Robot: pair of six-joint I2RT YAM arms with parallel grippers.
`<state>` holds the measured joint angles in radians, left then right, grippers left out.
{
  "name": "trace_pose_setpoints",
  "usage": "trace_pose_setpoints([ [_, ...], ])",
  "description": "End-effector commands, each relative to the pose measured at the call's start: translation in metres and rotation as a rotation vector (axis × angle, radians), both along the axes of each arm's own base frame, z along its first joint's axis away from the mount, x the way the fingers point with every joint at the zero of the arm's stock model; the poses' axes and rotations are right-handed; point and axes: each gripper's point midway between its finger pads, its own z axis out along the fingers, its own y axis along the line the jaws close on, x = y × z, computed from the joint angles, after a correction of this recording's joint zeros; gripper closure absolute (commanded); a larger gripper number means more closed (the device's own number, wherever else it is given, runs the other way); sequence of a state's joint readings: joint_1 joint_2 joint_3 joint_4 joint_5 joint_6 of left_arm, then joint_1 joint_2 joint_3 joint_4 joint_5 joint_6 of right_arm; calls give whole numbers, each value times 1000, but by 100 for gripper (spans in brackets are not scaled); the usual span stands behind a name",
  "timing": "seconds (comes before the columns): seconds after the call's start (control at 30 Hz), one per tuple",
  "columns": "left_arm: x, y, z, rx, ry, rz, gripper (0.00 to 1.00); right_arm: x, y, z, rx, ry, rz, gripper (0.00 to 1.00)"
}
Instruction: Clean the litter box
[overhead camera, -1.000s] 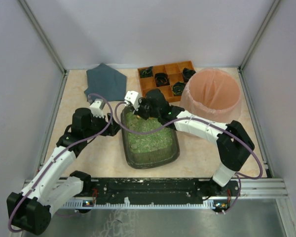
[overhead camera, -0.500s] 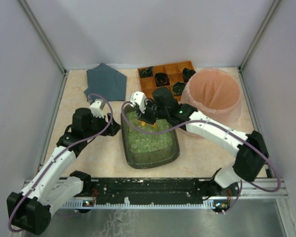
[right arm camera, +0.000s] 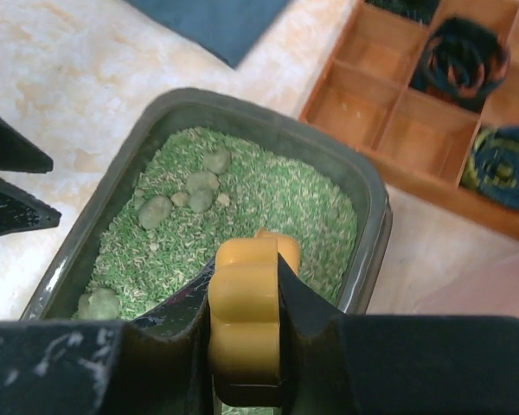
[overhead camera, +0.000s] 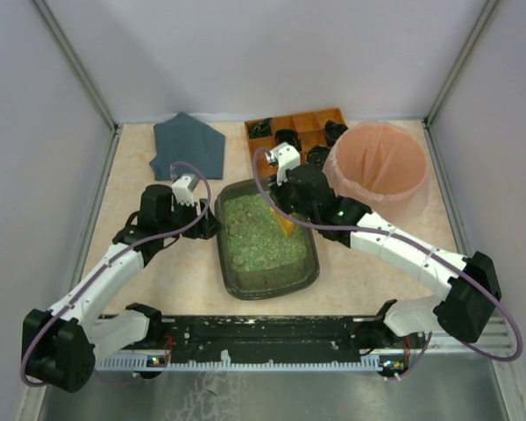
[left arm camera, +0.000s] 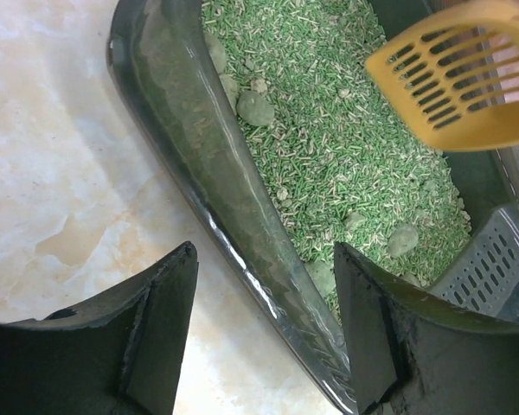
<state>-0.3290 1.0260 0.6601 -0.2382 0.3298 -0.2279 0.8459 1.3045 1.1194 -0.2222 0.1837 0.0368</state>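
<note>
The litter box (overhead camera: 223, 256), a dark grey-green tray of green litter, lies mid-table. It also shows in the left wrist view (left arm camera: 199, 147) and the right wrist view (right arm camera: 242, 98). Grey-green clumps (right arm camera: 199, 183) lie in the litter. My right gripper (overhead camera: 285, 215) is shut on the handle of a yellow slotted scoop (right arm camera: 246, 320) and holds it over the box's far right part. The scoop's head (left arm camera: 458, 82) looks empty. My left gripper (left arm camera: 264, 259) is open, with its jaws just outside the box's left wall, and it also shows in the top view (overhead camera: 209, 226).
A round pink bag-lined bin (overhead camera: 381, 162) stands at the back right, close to my right arm. An orange-brown wooden compartment tray (overhead camera: 311, 118) with dark rolled items is behind the box. A dark blue-grey mat (overhead camera: 188, 145) lies at the back left. Walls close in on three sides.
My right gripper has carried the scoop from the box's far left corner across to its far right side and lifted it. My left gripper has shifted slightly toward the box.
</note>
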Motion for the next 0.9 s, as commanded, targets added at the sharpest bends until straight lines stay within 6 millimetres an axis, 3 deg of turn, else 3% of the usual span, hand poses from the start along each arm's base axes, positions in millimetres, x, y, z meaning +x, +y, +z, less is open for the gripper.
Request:
trace_pose_setpoints([
  [0.0,9,-12,15,-60,-36,-36,32,11,-4,-9,166,85,-201,100],
  [0.43,8,-30,-12,-51,99,-117,54,11,-13,-53,467,328,-322,100],
  [0.87,2,-44,-30,-10,154,-170,60,-18,-20,-98,611,492,-383,100],
])
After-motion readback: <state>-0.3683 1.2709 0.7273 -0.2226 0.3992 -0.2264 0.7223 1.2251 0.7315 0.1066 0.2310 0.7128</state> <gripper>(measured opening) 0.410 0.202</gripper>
